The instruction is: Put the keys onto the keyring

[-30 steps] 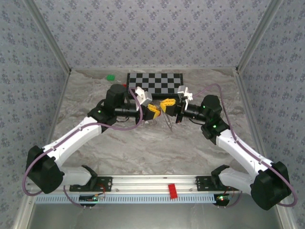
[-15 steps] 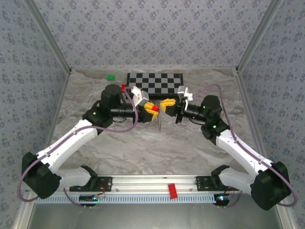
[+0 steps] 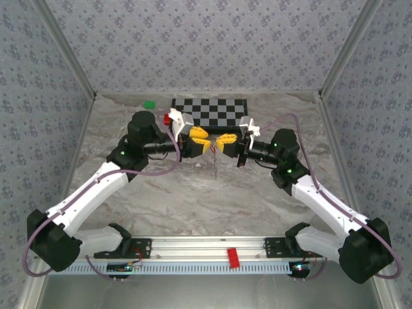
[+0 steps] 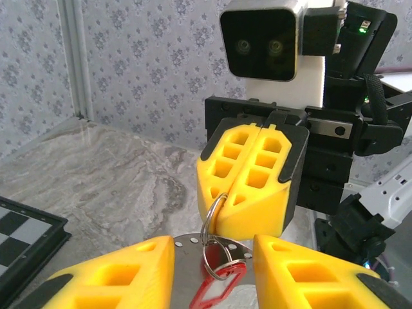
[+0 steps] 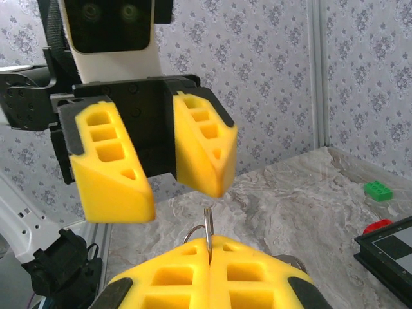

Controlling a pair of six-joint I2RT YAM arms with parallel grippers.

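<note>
Yellow ribbed fingers of the left gripper point(image 3: 201, 139) stand apart and clamp nothing. They face the right gripper point(image 3: 220, 144) across a small gap above the marbled table point(image 3: 193, 199), just in front of the chessboard point(image 3: 209, 111). In that gap hangs the key point(image 4: 215, 286), a small red tag with a pale centre. It appears linked to the keyring point(image 4: 214, 209), whose metal ring is pinched edge-on by the right gripper's closed fingers. The arrangement probably serves the threading: the right arm holds the ring raised and steady so the tag dangles free, while the left jaws straddle it, ready to close. The top view gives the layout of both arms, with a red speck between the fingertips. The left wrist view adds the linkage: pinched ring, a second loop, the red tag, and a flat metal disc point(image 4: 185, 243) beside them. The right wrist view adds the ring's edge rising from its own shut fingers, and a green block point(image 5: 378, 190) and red block point(image 5: 376, 226) on the table at the right.
</note>
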